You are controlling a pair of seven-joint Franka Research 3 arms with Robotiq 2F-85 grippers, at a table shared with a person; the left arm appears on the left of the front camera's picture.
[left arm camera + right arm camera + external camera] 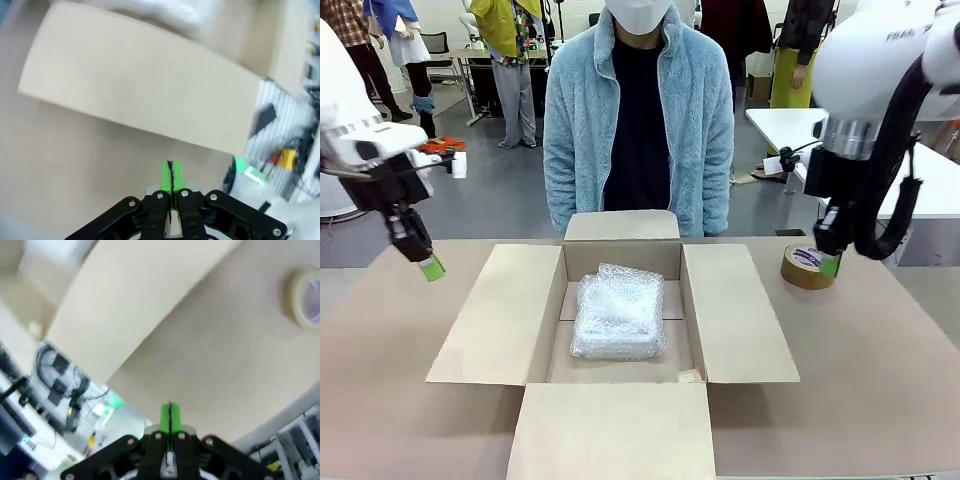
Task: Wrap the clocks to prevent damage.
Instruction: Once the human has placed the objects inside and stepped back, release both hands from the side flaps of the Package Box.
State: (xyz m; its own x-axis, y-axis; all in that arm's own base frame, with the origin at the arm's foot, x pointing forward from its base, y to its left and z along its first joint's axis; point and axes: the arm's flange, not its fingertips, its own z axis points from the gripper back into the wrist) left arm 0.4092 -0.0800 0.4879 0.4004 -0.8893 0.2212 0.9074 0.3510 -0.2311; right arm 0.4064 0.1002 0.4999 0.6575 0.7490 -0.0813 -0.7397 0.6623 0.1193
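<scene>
Across the bench, open box, flaps spread flat. Inside, mid-floor, the clocks, bundled in bubble wrap. Wrapping apparently done; probably left: closing and taping, with the tape roll lying far right. Left pincer pressed together, empty, left of box; right pincer likewise, near the roll.

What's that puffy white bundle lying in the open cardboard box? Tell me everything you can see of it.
It is a squarish, cushion-like bundle of whitish clear bubble wrap, crinkled and glossy, and what is inside it is hidden. It lies flat on the floor of the open brown cardboard box, roughly centred and smaller than that floor. Bare cardboard shows at its near edge and on both sides. Only the box is seen touching it.
</scene>
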